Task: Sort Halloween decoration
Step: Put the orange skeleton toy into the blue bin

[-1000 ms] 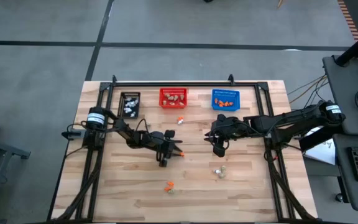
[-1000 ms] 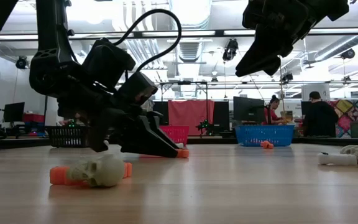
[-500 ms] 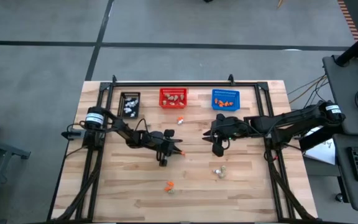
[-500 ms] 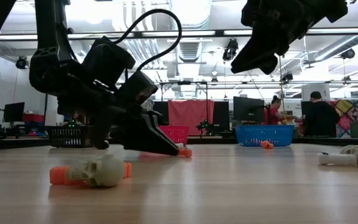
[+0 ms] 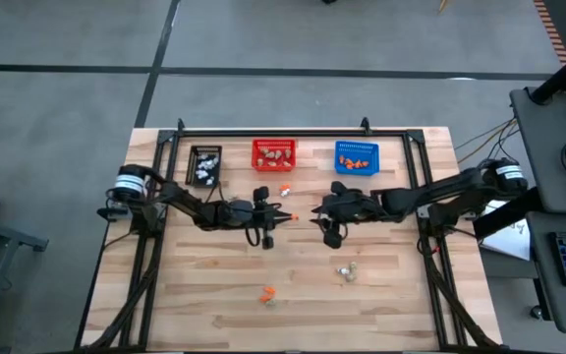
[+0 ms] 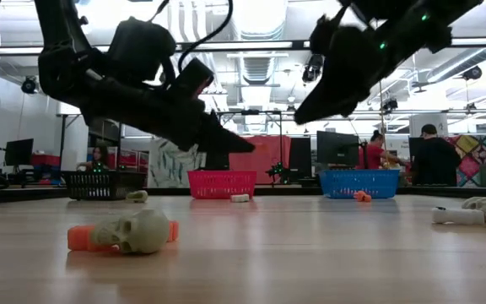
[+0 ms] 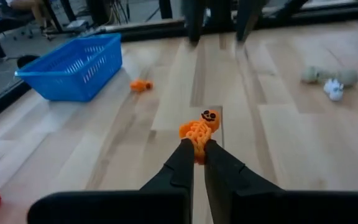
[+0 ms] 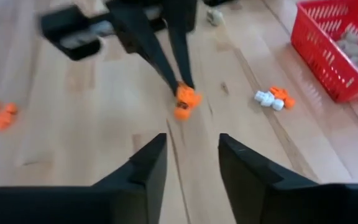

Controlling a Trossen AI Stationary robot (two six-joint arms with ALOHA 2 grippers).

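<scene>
My left gripper point(image 7: 197, 151) is shut on a small orange skeleton trinket point(image 7: 199, 129) with a pumpkin-face head, at mid-table point(image 5: 285, 213) and raised above the wood point(image 6: 241, 147). My right gripper point(image 8: 191, 152) stands open a short way toward the table's right point(image 5: 316, 217), facing the left one with nothing between its fingers. Loose trinkets lie flat on the table. These are a skull on an orange piece point(image 6: 137, 231) near the front, a beige-grey one point(image 5: 347, 268), a white-and-orange one point(image 8: 272, 98), and an orange one point(image 7: 140, 86) by the blue basket. My left gripper pinches the trinket's lower end point(image 7: 198, 142) between its two fingertips. The pumpkin head point(image 7: 209, 116) sticks out past the tips. The fingers come nearly level from the table's left, slanting slightly down. The trinket is lifted clear of the table.
Three small mesh baskets stand in a row at the far edge: black point(image 5: 204, 162), red point(image 5: 274, 154) and blue point(image 5: 356, 157), each with trinkets inside. A dark frame runs along the table's far edge and sides. People sit at desks in the room beyond.
My left gripper has risen from the table and tipped from pointing steeply down to nearly level. The orange trinket has gone up with it, off the wood. My right gripper has come down and moved toward the table's left, closer to the left gripper.
</scene>
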